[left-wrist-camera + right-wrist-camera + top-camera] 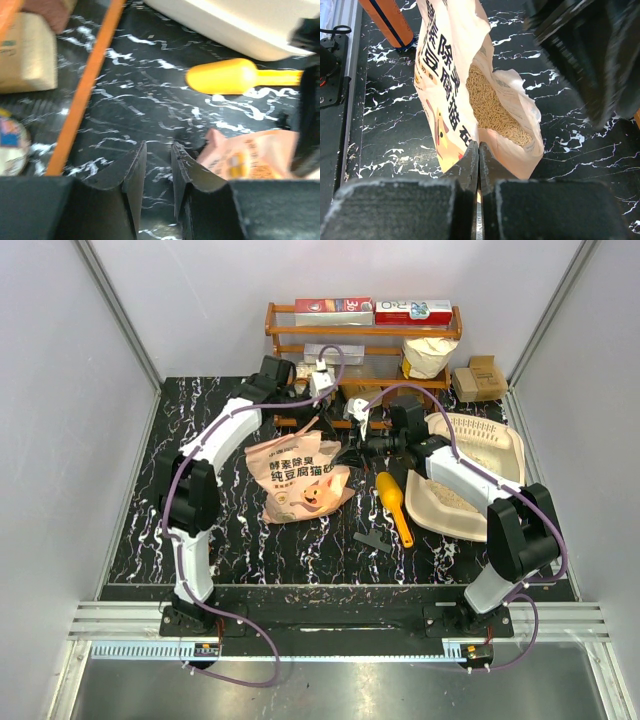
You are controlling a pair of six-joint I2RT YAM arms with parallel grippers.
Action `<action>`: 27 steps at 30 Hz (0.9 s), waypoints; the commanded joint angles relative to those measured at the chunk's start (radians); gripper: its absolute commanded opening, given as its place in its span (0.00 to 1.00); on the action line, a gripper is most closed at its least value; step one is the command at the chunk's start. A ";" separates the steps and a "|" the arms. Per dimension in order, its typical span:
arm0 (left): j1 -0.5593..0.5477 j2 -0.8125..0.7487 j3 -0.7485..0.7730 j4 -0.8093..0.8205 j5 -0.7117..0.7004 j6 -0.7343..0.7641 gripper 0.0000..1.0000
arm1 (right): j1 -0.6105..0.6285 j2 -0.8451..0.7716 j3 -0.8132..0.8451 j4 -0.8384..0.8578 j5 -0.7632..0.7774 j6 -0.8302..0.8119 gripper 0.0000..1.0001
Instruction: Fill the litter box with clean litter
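— Looking in the box [516,452], we see just a little litter [455,498].
— Most sits in the bag [445,75] nearby. Our right hand [479,145] pinches the bag's rim; our left hand [159,150] is a little open, empty. We must pour more.

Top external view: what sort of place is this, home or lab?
Likely a staged lab test cell, not a home: plain pale panel walls on aluminium framing, a black marble-pattern tabletop, and pet-care props, a cream plastic litter box and a crinkled pink-orange litter bag.
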 commanded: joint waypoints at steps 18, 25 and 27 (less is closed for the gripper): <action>-0.058 -0.117 -0.108 -0.168 0.272 0.080 0.10 | -0.006 -0.007 -0.001 0.075 0.104 -0.015 0.06; -0.058 -0.103 -0.085 -0.155 0.229 0.065 0.09 | -0.006 -0.042 -0.018 0.067 0.115 0.006 0.14; -0.057 -0.102 -0.085 -0.139 0.216 0.057 0.09 | -0.006 -0.064 -0.024 0.046 0.110 -0.024 0.19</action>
